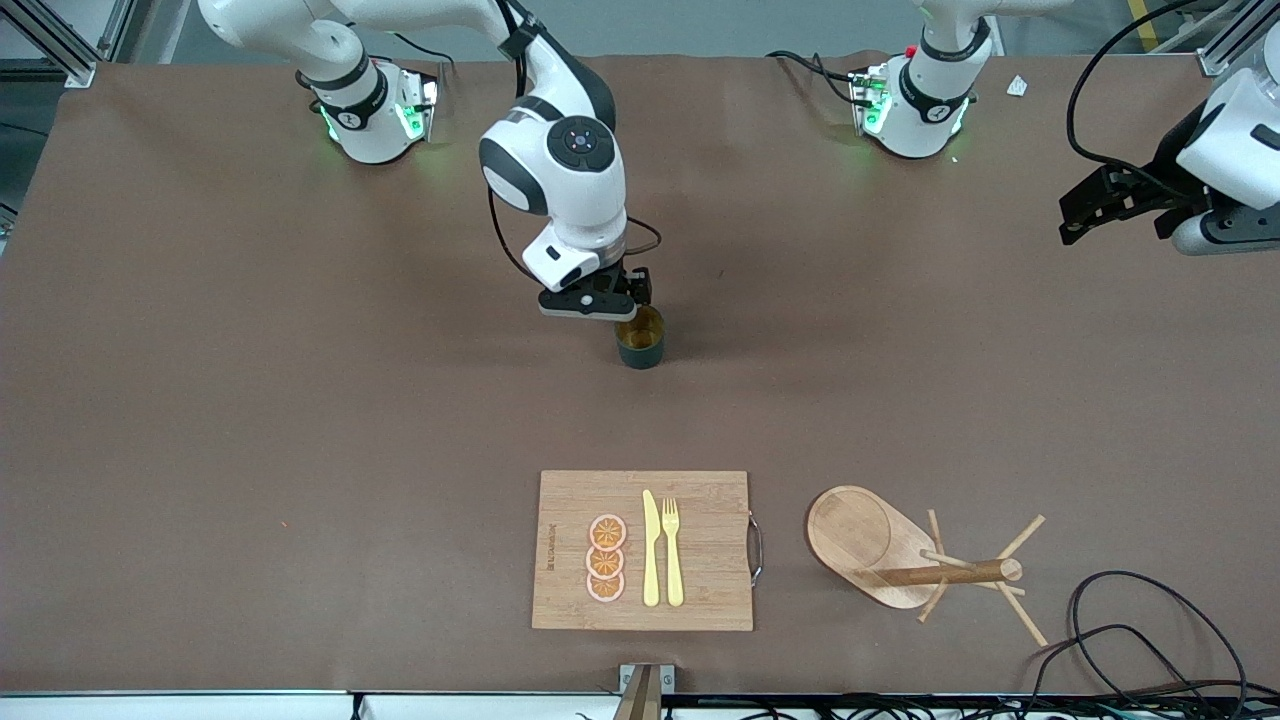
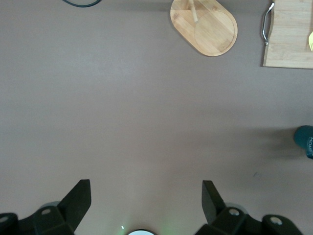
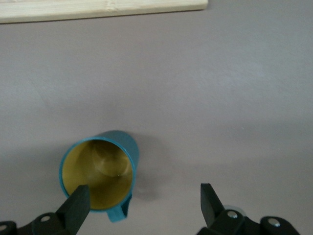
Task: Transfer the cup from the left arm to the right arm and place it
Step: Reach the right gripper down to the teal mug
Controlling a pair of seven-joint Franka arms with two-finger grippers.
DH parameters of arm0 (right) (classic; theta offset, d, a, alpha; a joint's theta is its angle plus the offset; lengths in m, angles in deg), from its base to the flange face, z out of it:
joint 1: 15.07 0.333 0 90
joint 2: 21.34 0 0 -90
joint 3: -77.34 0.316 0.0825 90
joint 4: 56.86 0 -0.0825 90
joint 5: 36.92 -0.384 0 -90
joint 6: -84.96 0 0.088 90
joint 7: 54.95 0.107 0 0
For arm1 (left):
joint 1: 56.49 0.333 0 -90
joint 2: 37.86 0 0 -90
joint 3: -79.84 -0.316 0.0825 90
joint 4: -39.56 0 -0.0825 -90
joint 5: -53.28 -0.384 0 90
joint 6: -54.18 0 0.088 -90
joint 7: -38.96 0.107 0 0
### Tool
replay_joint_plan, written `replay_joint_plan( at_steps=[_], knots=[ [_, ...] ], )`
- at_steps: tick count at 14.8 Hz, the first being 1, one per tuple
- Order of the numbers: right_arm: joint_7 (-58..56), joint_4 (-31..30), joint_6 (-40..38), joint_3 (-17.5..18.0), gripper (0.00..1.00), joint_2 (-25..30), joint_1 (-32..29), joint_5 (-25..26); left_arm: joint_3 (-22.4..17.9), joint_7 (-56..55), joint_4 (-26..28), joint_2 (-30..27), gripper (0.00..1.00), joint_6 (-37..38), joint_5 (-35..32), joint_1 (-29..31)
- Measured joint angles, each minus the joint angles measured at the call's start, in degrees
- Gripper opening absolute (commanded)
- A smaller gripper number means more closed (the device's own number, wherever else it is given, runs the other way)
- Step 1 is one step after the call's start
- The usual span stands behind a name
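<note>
The dark teal cup [image 1: 640, 343] with an ochre inside stands upright on the brown table, near the middle. In the right wrist view the cup [image 3: 100, 171] shows its open mouth and its small handle. My right gripper [image 1: 618, 303] is open just above the cup's rim. In its wrist view the right gripper [image 3: 142, 193] has one finger [image 3: 76, 203] over the cup's mouth and the other out over bare table. My left gripper [image 1: 1085, 210] is open and empty, raised over the left arm's end of the table. Its wrist view [image 2: 146, 188] shows the cup [image 2: 305, 141] far off.
A bamboo cutting board [image 1: 710, 540] with three orange slices, a yellow knife and a fork lies nearer the front camera than the cup. A wooden peg stand [image 1: 900, 555] lies on its side beside the board. Black cables [image 1: 1130, 630] loop at the front corner.
</note>
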Motion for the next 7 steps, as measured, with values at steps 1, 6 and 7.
replay_joint_plan(
  at_steps=[1,6,7],
  knots=[
    [-0.1,1.3,0.0,-0.1,1.00,-0.9,0.0,0.0,0.2,0.3,0.0,0.0,1.00,0.0,0.0,-0.1],
    [-1.0,4.3,0.0,-0.5,1.00,-3.7,0.0,0.3,0.5,0.5,0.0,0.0,1.00,0.0,0.3,-0.1],
    [-1.1,4.9,0.0,-0.5,1.00,-4.5,0.0,0.4,0.5,0.5,0.0,0.0,1.00,0.0,0.4,-0.1]
  ],
)
